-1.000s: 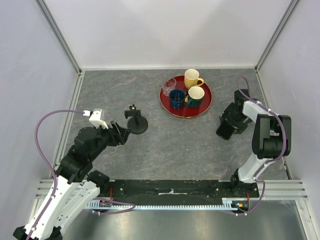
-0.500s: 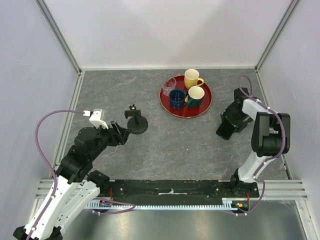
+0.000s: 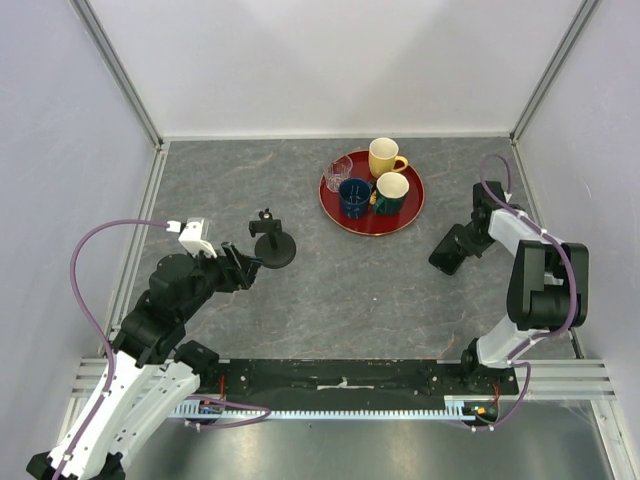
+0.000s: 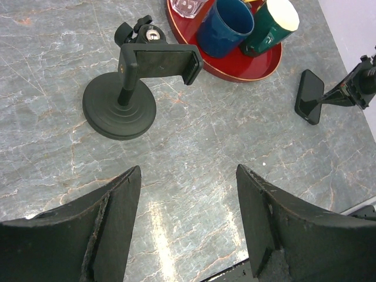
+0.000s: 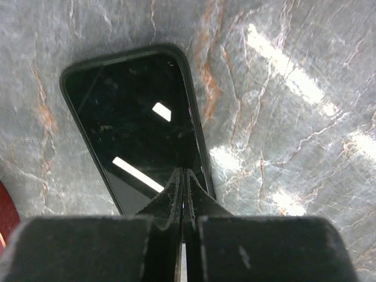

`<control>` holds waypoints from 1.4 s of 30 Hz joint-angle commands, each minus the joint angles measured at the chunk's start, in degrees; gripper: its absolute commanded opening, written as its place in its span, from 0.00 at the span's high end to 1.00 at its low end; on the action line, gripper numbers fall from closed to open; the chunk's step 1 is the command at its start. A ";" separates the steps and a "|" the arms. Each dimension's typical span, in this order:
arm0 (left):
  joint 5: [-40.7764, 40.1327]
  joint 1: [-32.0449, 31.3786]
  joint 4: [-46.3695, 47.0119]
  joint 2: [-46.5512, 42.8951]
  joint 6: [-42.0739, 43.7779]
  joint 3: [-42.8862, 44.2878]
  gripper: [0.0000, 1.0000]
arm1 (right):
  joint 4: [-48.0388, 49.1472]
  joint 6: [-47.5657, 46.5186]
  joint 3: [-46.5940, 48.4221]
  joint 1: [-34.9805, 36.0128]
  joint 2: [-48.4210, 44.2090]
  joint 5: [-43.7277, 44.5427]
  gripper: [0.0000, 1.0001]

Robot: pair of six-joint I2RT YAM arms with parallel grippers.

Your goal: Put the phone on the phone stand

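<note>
The phone is a black slab with a glossy screen, lying on the grey table at the right; it also shows in the left wrist view. My right gripper is shut, its tips pressed together over the right edge of the phone; nothing shows between them. The phone stand stands left of centre, with a round base and an empty cradle. My left gripper is open, high over the table just short of the stand.
A round red tray at the back centre holds a yellow mug, a blue mug, a green mug and a clear glass. White walls close in three sides.
My right gripper has shut from wide open. Its arm has swung outward to the right, and the phone has shifted slightly left and back. The left arm has not moved.
</note>
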 commanded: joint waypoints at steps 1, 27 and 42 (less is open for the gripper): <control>1.12 -0.11 2.19 0.33 2.50 -0.11 0.28 | 5.84 -3.16 -4.47 0.44 -4.44 -2.72 0.93; 1.47 -0.11 2.28 0.06 2.68 -0.20 0.28 | -6.19 -1.15 8.19 2.11 3.72 -3.69 0.02; 1.21 -0.11 2.37 -0.55 2.59 -0.20 0.28 | -4.08 1.93 5.02 2.11 7.68 -3.69 0.02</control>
